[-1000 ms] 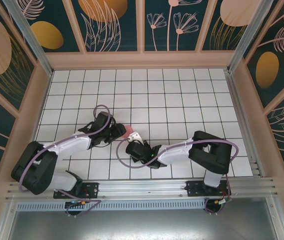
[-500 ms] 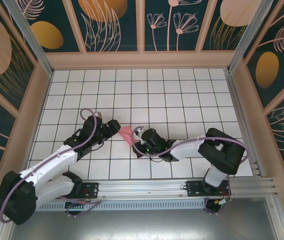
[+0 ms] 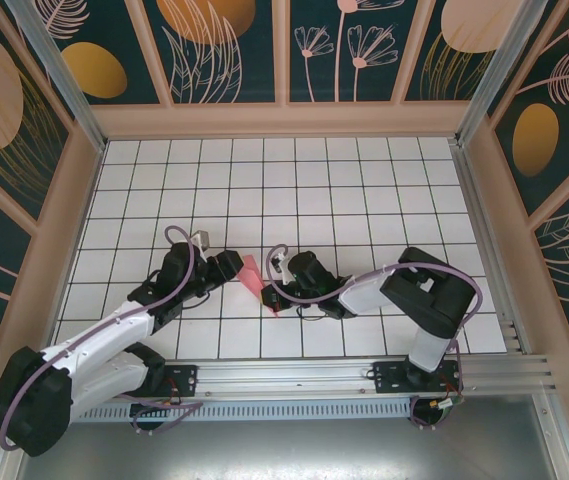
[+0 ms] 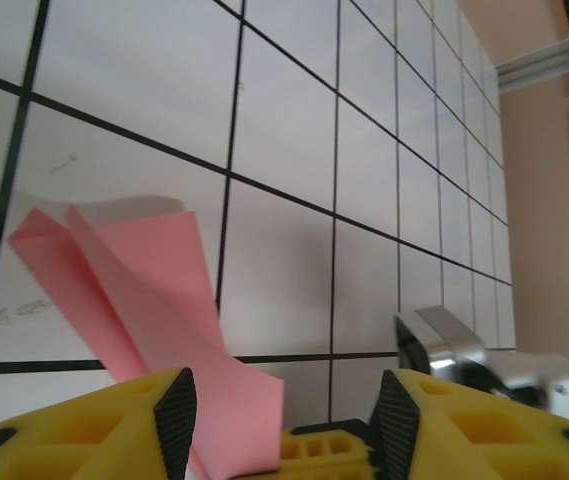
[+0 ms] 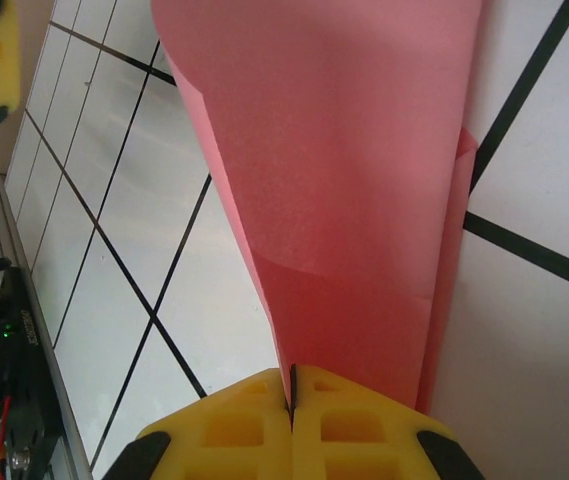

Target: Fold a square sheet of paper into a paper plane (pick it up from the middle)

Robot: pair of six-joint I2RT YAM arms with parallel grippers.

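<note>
Lab cell: gridded table (image 3: 364,180), aluminium rails (image 3: 294,375)

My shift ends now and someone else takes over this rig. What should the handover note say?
Right gripper: fingers shut on the tapered end of the folded pink paper.
Left gripper: fingers apart, with the paper beyond them, not pinched.
Paper: between the two arms, over the white grid table, near its front middle.
Done: sheet picked up and folded into a narrow layered shape.
Left: likely more creasing. I cannot tell whether the plane is finished.
</note>
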